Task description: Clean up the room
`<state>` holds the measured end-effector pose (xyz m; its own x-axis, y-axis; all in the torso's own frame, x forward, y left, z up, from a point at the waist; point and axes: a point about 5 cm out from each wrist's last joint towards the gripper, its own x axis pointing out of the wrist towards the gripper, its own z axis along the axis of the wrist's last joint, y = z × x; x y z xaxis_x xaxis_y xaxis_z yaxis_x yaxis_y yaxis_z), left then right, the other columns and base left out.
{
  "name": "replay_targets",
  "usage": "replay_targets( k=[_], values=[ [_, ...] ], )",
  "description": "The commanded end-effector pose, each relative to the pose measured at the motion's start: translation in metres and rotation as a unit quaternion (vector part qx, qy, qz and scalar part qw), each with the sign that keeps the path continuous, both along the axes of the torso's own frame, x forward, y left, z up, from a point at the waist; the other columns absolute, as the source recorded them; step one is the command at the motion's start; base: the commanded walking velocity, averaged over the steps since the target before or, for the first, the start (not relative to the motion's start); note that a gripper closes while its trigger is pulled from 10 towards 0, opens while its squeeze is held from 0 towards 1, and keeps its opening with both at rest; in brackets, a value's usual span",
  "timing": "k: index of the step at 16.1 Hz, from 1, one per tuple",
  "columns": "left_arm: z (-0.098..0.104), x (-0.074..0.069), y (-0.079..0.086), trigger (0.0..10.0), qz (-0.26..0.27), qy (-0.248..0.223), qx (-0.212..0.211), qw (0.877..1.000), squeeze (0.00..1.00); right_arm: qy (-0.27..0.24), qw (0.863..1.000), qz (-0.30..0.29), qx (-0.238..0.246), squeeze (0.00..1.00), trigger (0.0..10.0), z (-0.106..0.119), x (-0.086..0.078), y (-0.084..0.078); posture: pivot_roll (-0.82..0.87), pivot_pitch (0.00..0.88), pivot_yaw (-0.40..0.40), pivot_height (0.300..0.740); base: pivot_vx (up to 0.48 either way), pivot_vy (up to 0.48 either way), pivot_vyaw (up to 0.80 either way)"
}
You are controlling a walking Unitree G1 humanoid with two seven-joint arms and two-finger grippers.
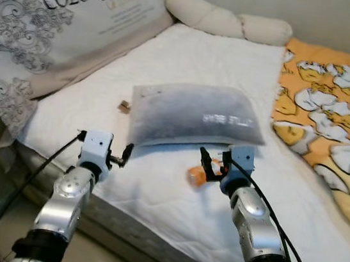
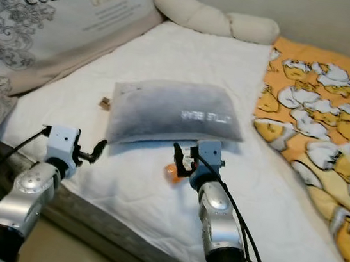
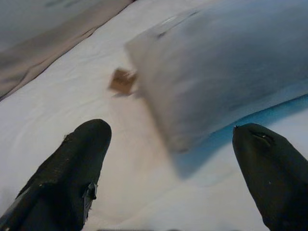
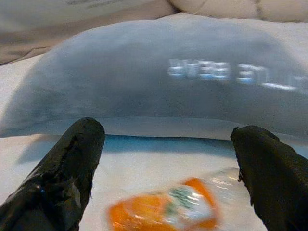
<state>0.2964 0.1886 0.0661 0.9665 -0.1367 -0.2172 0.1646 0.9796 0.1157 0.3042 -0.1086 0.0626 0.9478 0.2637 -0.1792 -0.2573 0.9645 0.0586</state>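
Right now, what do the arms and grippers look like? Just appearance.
Both arms are silver metal in rounded jointed segments, darker black sections lower down. Each wrist carries a white boxy block. A thin black cable runs along each arm. The left gripper and right gripper each have two long black fingers with rounded, matte tips.

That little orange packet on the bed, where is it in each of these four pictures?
Left eye view: orange packet beside the right gripper.
Right eye view: below the pillow's front edge.
Left wrist view: not in it.
Right wrist view: between the fingertips.
Shared landmark: grey pillow.
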Motion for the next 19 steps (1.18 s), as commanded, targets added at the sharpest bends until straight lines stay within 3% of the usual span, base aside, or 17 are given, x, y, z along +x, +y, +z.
replay_targets(
  k=[1, 2, 5, 8, 9, 10, 13, 19],
  values=[
    [0.002, 0.000, 0.006, 10.0, 0.003, -0.002, 0.009, 1.000, 0.00, -0.003, 1.000, 0.004, 0.021, 0.53, 10.0, 0.004, 0.001, 0.005, -0.04, 0.000, 0.046, 0.740, 0.247, 0.000, 0.00],
    [-0.001, -0.002, 0.004, 10.0, -0.012, 0.007, 0.011, 1.000, 0.00, 0.007, 0.999, -0.018, 0.045, 1.00, 10.0, 0.003, 0.001, -0.001, -0.04, 0.000, 0.045, 0.740, 0.000, 0.000, 0.00],
    [-0.011, -0.012, 0.002, 10.0, -0.082, 0.050, 0.041, 0.995, 0.00, 0.046, 0.998, -0.027, 0.036, 1.00, 10.0, -0.003, 0.004, -0.006, -0.03, 0.000, 0.042, 0.740, 0.000, 0.000, 0.00],
    [-0.016, -0.019, 0.011, 10.0, -0.132, 0.079, 0.070, 0.986, 0.00, 0.080, 0.996, -0.022, 0.028, 1.00, 10.0, -0.006, 0.009, -0.002, -0.02, 0.000, 0.039, 0.740, 0.000, 0.000, 0.00],
    [-0.014, -0.021, 0.013, 10.0, -0.152, 0.084, 0.074, 0.982, 0.00, 0.098, 0.994, -0.045, 0.024, 1.00, 10.0, -0.008, 0.013, -0.003, -0.02, 0.000, 0.038, 0.740, 0.000, 0.000, 0.00],
    [-0.011, -0.022, 0.016, 10.0, -0.173, 0.089, 0.087, 0.977, 0.00, 0.117, 0.989, -0.089, 0.035, 1.00, 10.0, -0.009, 0.019, -0.007, -0.02, 0.000, 0.038, 0.740, 0.000, 0.000, 0.00],
    [-0.003, -0.022, 0.018, 10.0, -0.216, 0.099, 0.103, 0.966, 0.00, 0.181, 0.975, -0.127, 0.025, 1.00, 10.0, -0.013, 0.030, -0.013, -0.01, 0.000, 0.033, 0.740, 0.000, 0.000, 0.00],
    [0.005, -0.026, 0.007, 10.0, -0.270, 0.113, 0.117, 0.949, 0.00, 0.230, 0.956, -0.180, 0.014, 1.00, 10.0, -0.007, 0.047, -0.019, 0.02, 0.000, 0.008, 0.740, 0.000, 0.000, 0.00]
  ],
)
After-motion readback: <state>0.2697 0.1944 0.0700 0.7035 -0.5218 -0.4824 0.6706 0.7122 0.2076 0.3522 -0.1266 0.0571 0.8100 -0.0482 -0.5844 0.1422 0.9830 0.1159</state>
